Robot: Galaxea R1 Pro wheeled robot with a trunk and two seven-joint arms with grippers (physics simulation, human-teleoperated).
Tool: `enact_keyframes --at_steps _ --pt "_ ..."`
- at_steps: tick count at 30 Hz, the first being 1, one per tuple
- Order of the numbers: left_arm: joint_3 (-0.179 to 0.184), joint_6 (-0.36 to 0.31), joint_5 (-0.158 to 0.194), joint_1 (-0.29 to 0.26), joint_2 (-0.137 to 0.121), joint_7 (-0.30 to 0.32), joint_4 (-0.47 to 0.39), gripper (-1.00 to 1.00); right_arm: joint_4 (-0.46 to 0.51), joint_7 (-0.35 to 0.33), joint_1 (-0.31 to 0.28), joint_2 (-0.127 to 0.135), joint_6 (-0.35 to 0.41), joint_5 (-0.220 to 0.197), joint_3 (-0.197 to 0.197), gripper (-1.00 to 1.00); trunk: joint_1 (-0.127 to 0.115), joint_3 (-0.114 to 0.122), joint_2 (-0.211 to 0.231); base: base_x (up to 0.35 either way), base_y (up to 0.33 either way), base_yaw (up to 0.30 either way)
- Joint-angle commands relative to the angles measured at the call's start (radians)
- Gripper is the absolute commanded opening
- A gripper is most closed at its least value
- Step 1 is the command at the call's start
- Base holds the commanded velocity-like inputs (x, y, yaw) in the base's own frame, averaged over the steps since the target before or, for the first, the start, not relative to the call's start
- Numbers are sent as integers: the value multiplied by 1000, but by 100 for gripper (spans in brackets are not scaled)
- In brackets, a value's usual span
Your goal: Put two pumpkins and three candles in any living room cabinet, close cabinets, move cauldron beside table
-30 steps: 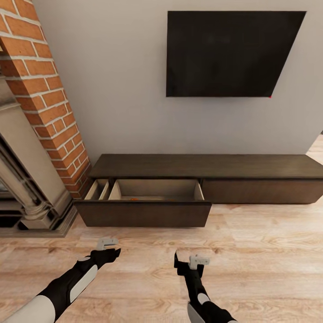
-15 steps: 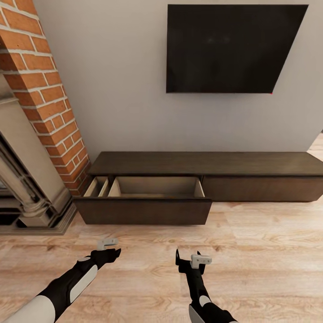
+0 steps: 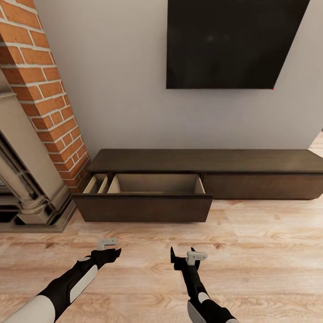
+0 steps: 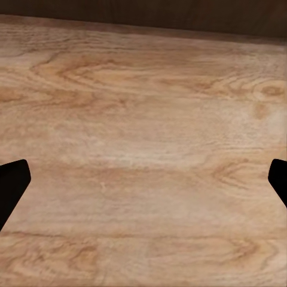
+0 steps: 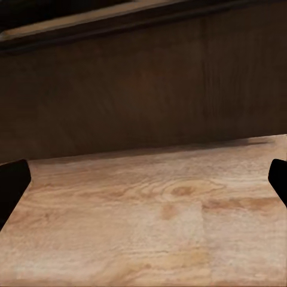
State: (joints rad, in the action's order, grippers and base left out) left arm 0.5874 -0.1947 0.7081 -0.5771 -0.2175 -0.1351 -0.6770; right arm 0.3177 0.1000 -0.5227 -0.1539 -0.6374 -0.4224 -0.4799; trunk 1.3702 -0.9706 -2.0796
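Presumably closing comes next: both empty grippers, left [image 3: 107, 243] and right [image 3: 196, 257], fingers spread, should press squarely on the cabinet's [image 3: 202, 160] open left-end drawer [image 3: 143, 208].

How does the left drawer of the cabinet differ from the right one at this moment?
The left drawer is pulled out over the floor, its pale beige inside open to view; the right drawer sits flush with the cabinet, showing only its front. The left drawer's inside has a wide compartment and narrow ones at its left end; the right drawer's inside is hidden. Both have dark brown handle-less fronts.
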Motion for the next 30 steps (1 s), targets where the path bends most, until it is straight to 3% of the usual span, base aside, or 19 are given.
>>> enact_keyframes --at_steps 1,6,11,15,21,27,30 --pt "8 -2 10 -1 -1 -10 -4 100 2 0 -1 0 -2 -3 -8 100 4 -4 -8 0 0 0" --pt "11 -4 4 -1 -2 -11 -14 100 7 -20 -2 -1 46 -31 -9 100 23 -20 -43 0 0 0" --pt "17 -2 -54 -1 -1 -8 -9 100 3 -27 -7 0 81 -41 -9 100 42 -35 -78 0 0 0" --pt "17 -1 -67 -1 0 -8 -6 100 7 -28 -8 1 80 -42 -10 100 57 -48 -106 0 0 0" --pt "16 9 -71 -1 0 -8 -7 100 7 -28 -8 -1 63 -52 -8 100 77 -64 -141 0 0 0" --pt "13 120 -69 -1 -1 -11 -12 100 8 -28 -8 2 -53 -120 -7 100 77 -64 -141 0 0 0" --pt "13 140 -69 0 -2 -15 -8 100 8 -28 -8 2 -66 -129 -8 100 77 -64 -141 0 0 0"
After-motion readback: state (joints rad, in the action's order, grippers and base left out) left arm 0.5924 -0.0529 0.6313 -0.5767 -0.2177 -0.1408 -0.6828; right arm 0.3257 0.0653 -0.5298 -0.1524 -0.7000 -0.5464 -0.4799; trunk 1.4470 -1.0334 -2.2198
